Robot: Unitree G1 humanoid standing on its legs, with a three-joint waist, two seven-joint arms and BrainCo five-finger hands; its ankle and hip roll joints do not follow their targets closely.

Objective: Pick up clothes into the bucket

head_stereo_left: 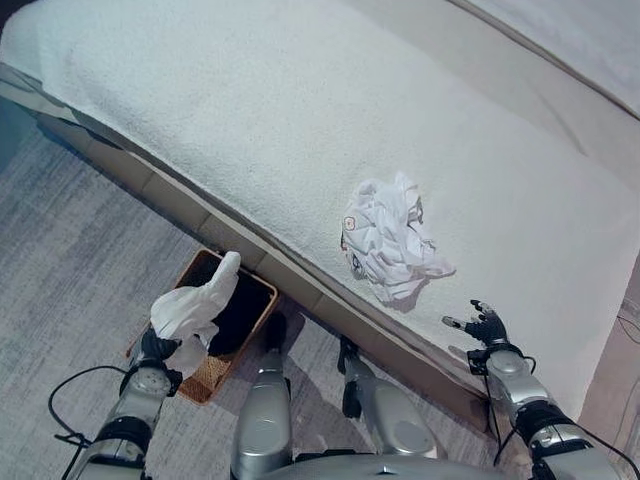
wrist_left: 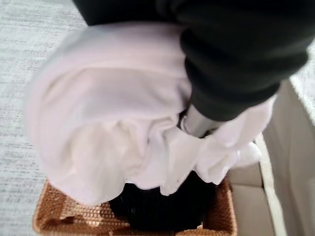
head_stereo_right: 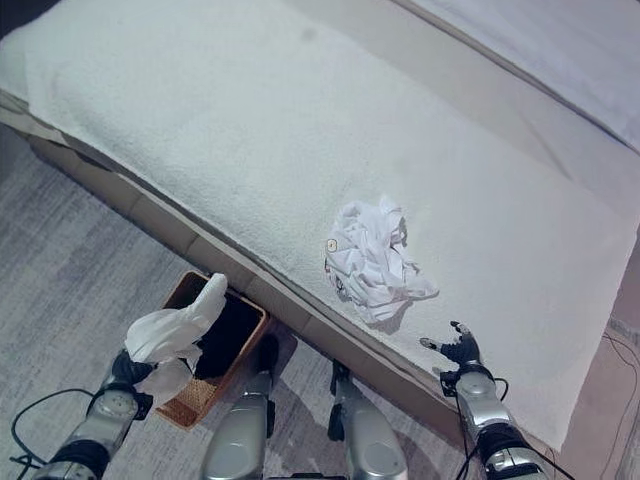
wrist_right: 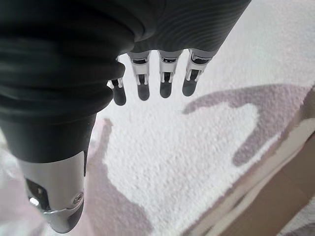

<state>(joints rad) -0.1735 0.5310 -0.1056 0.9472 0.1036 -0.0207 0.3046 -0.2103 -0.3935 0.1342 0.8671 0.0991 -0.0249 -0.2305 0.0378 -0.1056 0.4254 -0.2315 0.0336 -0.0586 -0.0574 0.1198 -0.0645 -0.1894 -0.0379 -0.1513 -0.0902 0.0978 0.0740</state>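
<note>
Over the woven wicker basket [head_stereo_left: 205, 375] on the grey carpet [head_stereo_left: 70, 280], the left hand [head_stereo_left: 158, 348] grips a soft white garment [head_stereo_left: 195, 305], its folds bunched round the curled fingers. Dark fabric lies in the basket. Up on the bed's nubbly white cover [head_stereo_left: 250, 100] lies a crumpled white shirt [head_stereo_left: 390, 238]. Near the bed's edge, the right hand [head_stereo_left: 487, 325] hovers with straight fingers, empty.
</note>
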